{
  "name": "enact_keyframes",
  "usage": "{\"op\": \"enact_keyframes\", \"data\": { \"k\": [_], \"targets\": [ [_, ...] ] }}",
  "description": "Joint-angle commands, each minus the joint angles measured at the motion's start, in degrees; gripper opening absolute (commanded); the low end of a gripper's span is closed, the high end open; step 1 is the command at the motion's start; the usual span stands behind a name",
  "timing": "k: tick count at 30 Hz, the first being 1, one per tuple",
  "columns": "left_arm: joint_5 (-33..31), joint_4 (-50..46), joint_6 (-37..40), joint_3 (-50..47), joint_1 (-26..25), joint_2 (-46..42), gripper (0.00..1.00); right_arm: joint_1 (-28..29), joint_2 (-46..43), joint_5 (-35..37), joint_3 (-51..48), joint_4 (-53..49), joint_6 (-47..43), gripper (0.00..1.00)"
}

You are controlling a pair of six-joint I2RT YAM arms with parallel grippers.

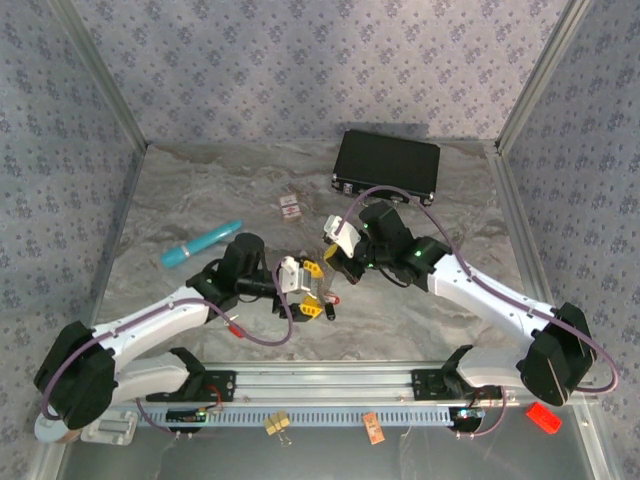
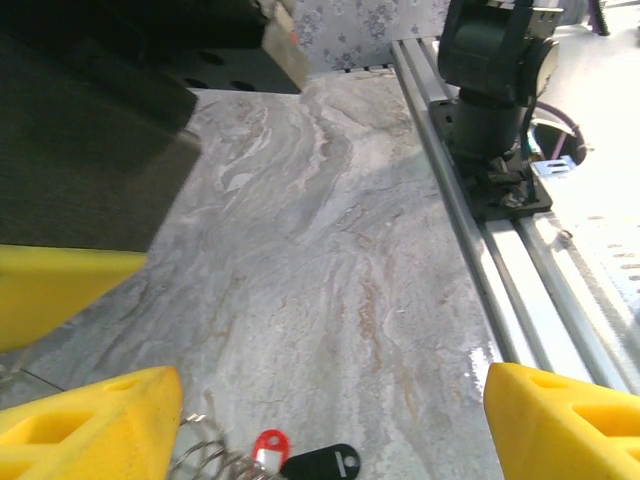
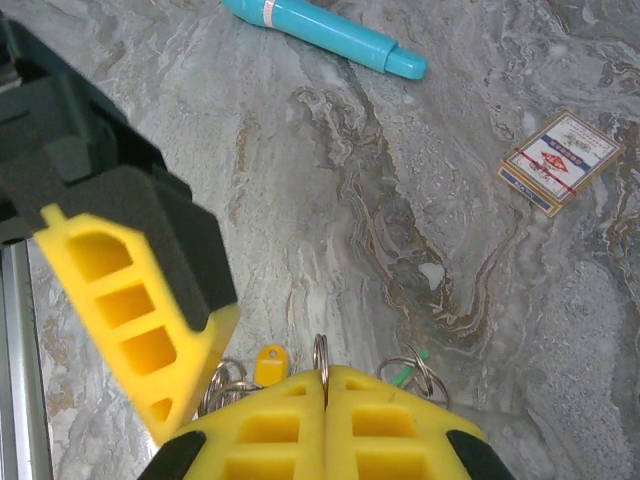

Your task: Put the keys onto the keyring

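Right pincer (image 3: 325,385) clamped shut, thin ring (image 3: 321,350) nipped at tips; keys (image 3: 270,362) half hidden beneath. Left pincer (image 2: 330,410) gaping wide, empty; red key (image 2: 268,445) cut off at frame edge.

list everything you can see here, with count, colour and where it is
keys: four visible, red, black, yellow, green; table centre, by both grippers
metal ring: one, silvery; pinched in the right jaws
cylinder: one, turquoise; left of centre
card: one, red and white; behind the keys
case: one, black; far edge, right of centre
table: one, grey marbled
block: one, red; near right corner, past the rail
left gripper: one, yellow; jaws open, by the keys
right gripper: one, yellow; jaws shut on the metal ring
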Motion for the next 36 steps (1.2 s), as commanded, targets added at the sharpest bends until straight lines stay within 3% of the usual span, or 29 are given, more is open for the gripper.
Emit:
{"op": "enact_keyframes", "data": {
  "k": [1, 10, 16, 21, 36],
  "targets": [
    [1.93, 1.43, -1.42, -0.91, -0.68, -2.0, 0.78, 0.17, -0.92, -0.93, -0.27, 1.67, 0.83, 0.0],
    [-17.82, -0.23, -0.17, -2.68, -0.51, -12.69, 0.64, 0.47, -1.72, -1.95, -1.22, 1.37, -3.35, 0.0],
    [-24.55, 3.46, 0.78, -2.39, 0.14, -11.61, 0.57, 1.31, -1.52, -3.6, -1.27, 0.76, -7.45, 0.0],
    [-22.02, 3.45, 0.82, -0.66, 1.89, -8.8, 0.5, 1.95, -2.56, -4.35, -2.27, 1.01, -9.81, 0.0],
    [-9.51, 4.36, 0.82, 0.6, 1.45, -2.95, 0.44, 3.03, -4.91, -4.91, -4.28, 1.29, -16.55, 0.0]
  ]
}}
